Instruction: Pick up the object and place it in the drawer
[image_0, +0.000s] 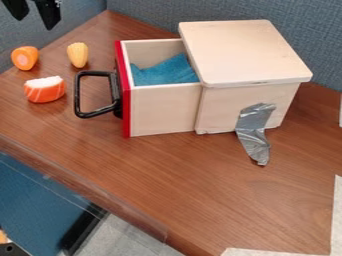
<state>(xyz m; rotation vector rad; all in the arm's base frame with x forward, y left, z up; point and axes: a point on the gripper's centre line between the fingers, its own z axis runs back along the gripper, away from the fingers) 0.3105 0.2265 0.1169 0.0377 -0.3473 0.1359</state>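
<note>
Camera view: the pincer (35, 23) hangs beyond the tabletop's (200, 190) left edge, in front of the blue partition (147, 15), black and pointing down.
Pincer: open, its two fingers well apart and nothing between them.
Carrot: the orange piece (25, 58) sits near the left edge, its paler round core facing the near side.
Corn: the small yellow cob (78, 54) stands between that piece and the drawer, near the left edge, touching neither.
Sushi: the orange piece with white stripes and a white top (45, 89) lies nearer the tabletop's near edge than the other two foods, apart from both and from the handle.
Handle: a black loop (77, 95) on the drawer's red front, sticking out towards the foods.
Drawer: pulled out from the box towards the left edge, pale wood (163, 110), open at the top.
Cloth: blue and crumpled (167, 71), inside the drawer.
Task's thing: which one is meant, I cannot tell; the cloth is in the drawer, the three foods outside it on the tabletop.
Box: pale wood with a flat top (244, 50), near the far edge.
Tape: grey (254, 132), running from the box's side down onto the tabletop.
</note>
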